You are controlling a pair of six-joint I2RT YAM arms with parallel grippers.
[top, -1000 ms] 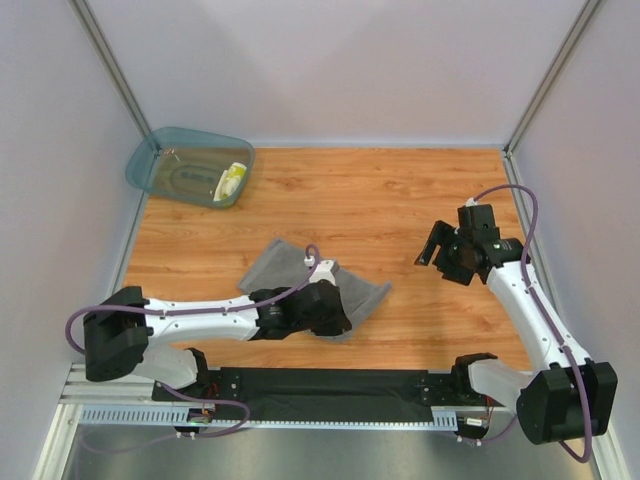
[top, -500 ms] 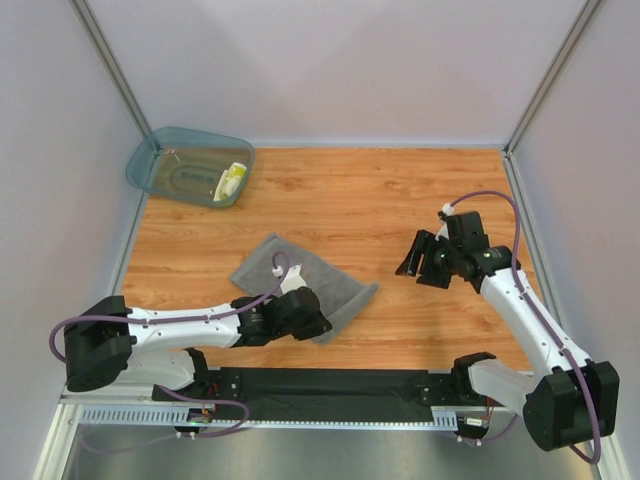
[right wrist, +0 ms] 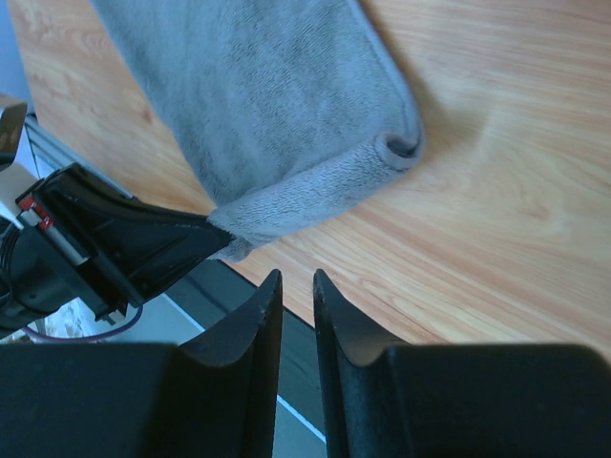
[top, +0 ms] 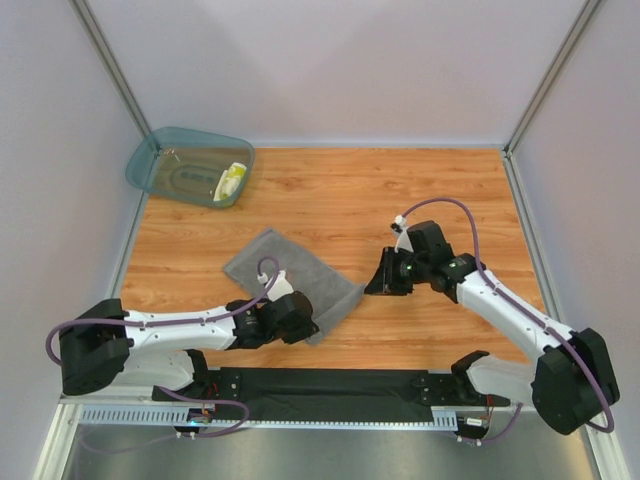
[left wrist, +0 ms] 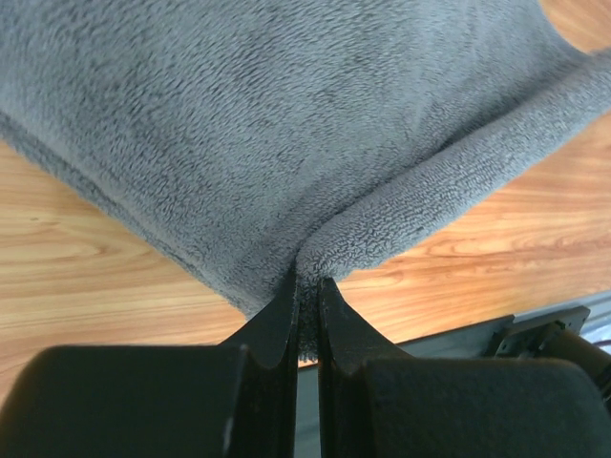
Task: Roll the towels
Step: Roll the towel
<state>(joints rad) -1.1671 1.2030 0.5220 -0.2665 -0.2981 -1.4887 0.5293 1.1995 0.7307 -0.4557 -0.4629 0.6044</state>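
Note:
The grey towel (top: 285, 268) lies flat on the wooden table, left of centre, with its right edge folded over into a thick lip (right wrist: 396, 148). My left gripper (top: 310, 326) is shut on the towel's near corner (left wrist: 306, 286), and the terry pile (left wrist: 286, 124) fills its wrist view. My right gripper (top: 375, 285) hovers just right of the towel. Its jaws (right wrist: 298, 277) stand almost together with a thin slit between them and nothing in it. The small yellow-and-white cloth (top: 231, 181) lies in the teal tub.
The translucent teal tub (top: 150, 160) stands at the far left corner. Grey walls with metal posts close off three sides. A black rail (top: 330, 385) runs along the near edge between the arm bases.
The left gripper has dragged the towel a little leftward. The right arm has swung left up to the towel's right edge, its jaws narrowing from wide to a slit.

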